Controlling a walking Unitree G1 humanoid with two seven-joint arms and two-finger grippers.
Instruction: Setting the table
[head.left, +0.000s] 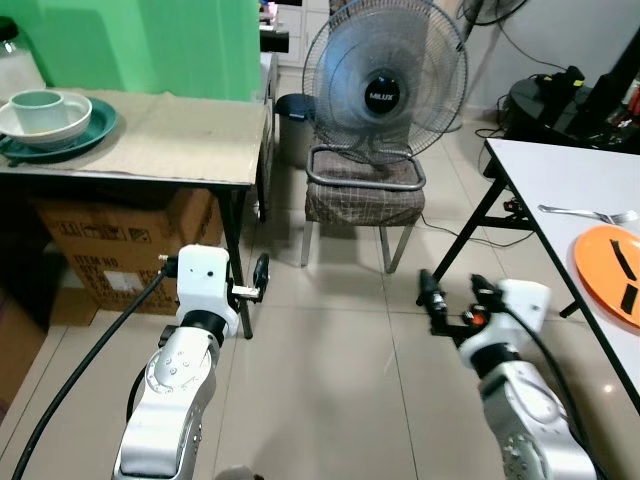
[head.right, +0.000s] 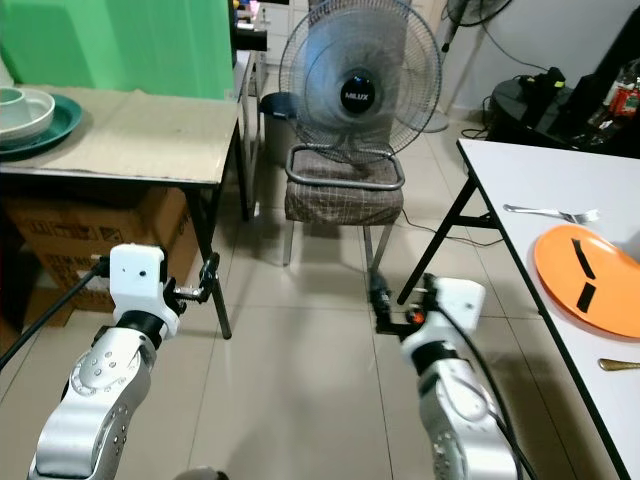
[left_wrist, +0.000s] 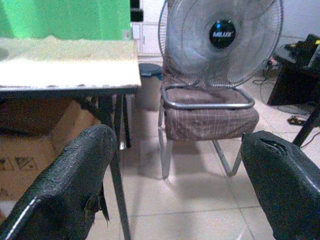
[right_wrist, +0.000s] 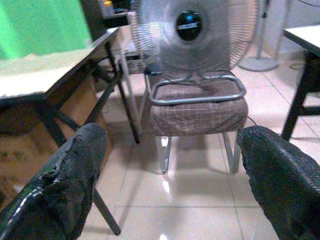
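Standing on pale floor tiles (head.left: 340, 350) between two desks, both arms raised forward at low height.

- Left end effector (head.left: 262, 277): held over the floor just right of the left desk's near leg, fingers spread wide in its wrist view, nothing between them.
- Right end effector (head.left: 455, 297): held over the floor near the white desk's folding legs, fingers (right_wrist: 60, 185) likewise wide apart and empty.
- Left desk (head.left: 170, 135): covered by a beige cloth, far left. On its left end sits a dark green plate (head.left: 92, 130) carrying a white bowl (head.left: 45, 125) with a pale green cup (head.left: 38, 102) inside it.
- Cardboard box (head.left: 110, 255): on the floor under the left desk.
- White desk (head.right: 530, 175): at the right. An orange plate (head.right: 590, 280) with two black strips lies at its near part; a fork (head.right: 550, 212) lies just beyond the plate, apart from it; the tip of a gold-coloured utensil (head.right: 620, 365) shows nearer than the plate at the frame edge.
- Chair (head.left: 365, 195): brown checked cushion, metal frame, far centre, bearing a large fan (head.left: 385, 80) upright on the seat.
- Dark bin (head.left: 295, 125): behind the chair, beside the left desk.
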